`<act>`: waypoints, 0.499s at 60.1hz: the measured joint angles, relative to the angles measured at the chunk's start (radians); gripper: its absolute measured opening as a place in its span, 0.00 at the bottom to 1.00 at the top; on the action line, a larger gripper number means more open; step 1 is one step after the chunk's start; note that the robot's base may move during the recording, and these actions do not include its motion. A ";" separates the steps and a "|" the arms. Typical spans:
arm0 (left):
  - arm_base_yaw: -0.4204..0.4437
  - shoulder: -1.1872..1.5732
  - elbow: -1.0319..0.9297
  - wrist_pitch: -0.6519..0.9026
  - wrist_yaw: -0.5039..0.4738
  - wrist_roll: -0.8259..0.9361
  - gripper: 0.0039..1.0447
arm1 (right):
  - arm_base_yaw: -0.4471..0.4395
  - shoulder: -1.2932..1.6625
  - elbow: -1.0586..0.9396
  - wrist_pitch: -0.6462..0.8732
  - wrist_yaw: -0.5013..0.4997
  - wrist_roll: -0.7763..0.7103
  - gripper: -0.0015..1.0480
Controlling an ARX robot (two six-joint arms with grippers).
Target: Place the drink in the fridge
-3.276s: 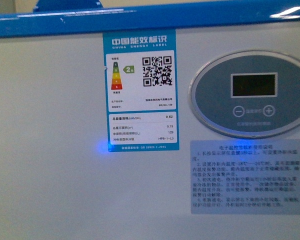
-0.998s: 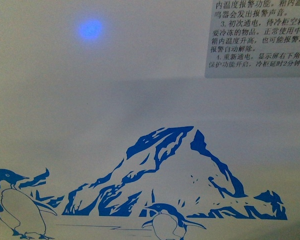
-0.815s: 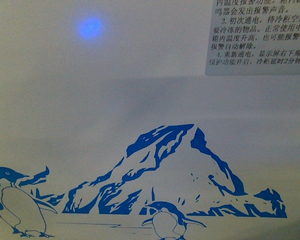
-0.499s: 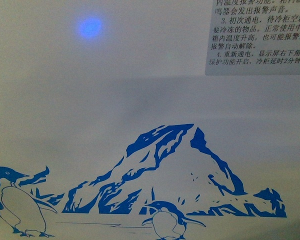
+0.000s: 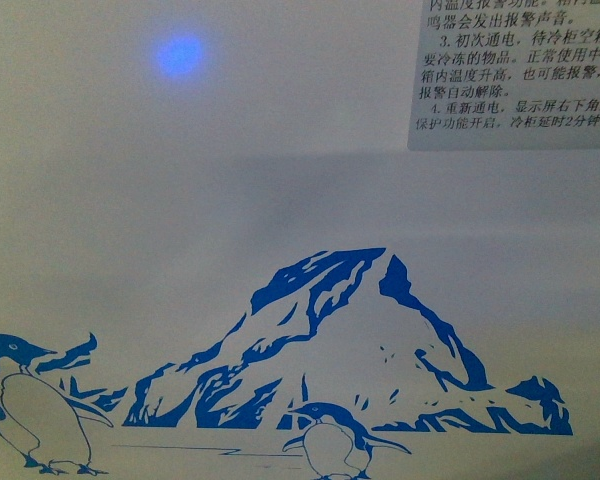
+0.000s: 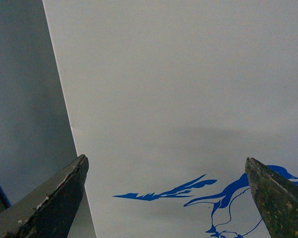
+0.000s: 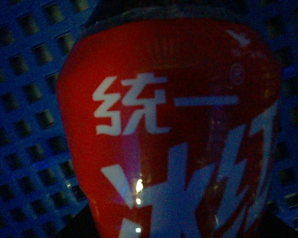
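The fridge's white front (image 5: 280, 190) fills the front view, with its blue mountain and penguin print low down. Its lid and rim are out of view. In the left wrist view my left gripper (image 6: 166, 198) is open and empty, its two dark fingertips (image 6: 59, 198) wide apart close before the fridge's white front (image 6: 179, 84). In the dim right wrist view my right gripper is shut on the drink bottle (image 7: 169, 129), whose red label with white characters fills the frame; the fingers themselves are hidden.
A blue plastic mesh basket (image 7: 25, 99) lies right behind the bottle. A grey text sticker (image 5: 520, 70) sits at the fridge front's upper right, and a blue light spot (image 5: 180, 55) at upper left. A grey surface (image 6: 25, 99) shows beside the fridge's corner.
The front view has dropped from the fridge's blue rim, energy label and control panel down to the penguin print. Over the last second it has stayed almost still.
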 joint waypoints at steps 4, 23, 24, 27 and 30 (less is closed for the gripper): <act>0.000 0.000 0.000 0.000 0.000 0.000 0.92 | 0.006 -0.040 -0.051 0.008 -0.034 0.002 0.36; 0.000 0.000 0.000 0.000 0.000 0.000 0.92 | 0.018 -0.473 -0.341 0.049 -0.108 0.005 0.36; 0.000 0.000 0.000 0.000 0.000 0.000 0.92 | 0.018 -0.500 -0.353 0.050 -0.112 0.005 0.36; 0.000 0.000 0.000 0.000 0.000 0.000 0.92 | 0.014 -0.581 -0.388 0.051 -0.116 0.003 0.36; 0.000 0.000 0.000 0.000 0.000 0.000 0.92 | 0.011 -0.665 -0.423 0.050 -0.121 0.002 0.36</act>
